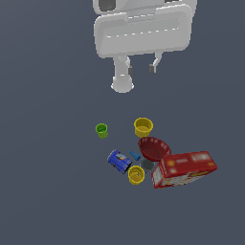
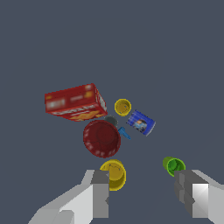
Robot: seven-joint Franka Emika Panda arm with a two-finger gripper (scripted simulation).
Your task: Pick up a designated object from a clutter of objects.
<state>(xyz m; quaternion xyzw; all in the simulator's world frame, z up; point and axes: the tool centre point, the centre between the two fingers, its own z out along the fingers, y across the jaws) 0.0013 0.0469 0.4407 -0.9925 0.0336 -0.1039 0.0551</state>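
The dark red ribbed bowl (image 1: 154, 148) sits in the middle of the clutter, tilted, between a yellow cup (image 1: 143, 127) and the red box (image 1: 184, 169). In the wrist view the bowl (image 2: 102, 138) lies ahead of my fingers, next to the red box (image 2: 75, 103). My gripper (image 1: 140, 70) hangs high above the floor, far from the clutter, open and empty. In the wrist view my gripper (image 2: 144, 194) has its fingers wide apart, with a yellow cup (image 2: 114, 174) by one finger (image 2: 100, 192) and the green cup (image 2: 175, 166) by the other.
A second yellow cup (image 1: 136, 174), a blue can (image 1: 119, 161) on its side, a small blue piece (image 1: 134, 155), a grey piece (image 1: 147, 165) and a green cup (image 1: 101, 129) crowd around the bowl. The dark floor (image 1: 48, 191) spreads around.
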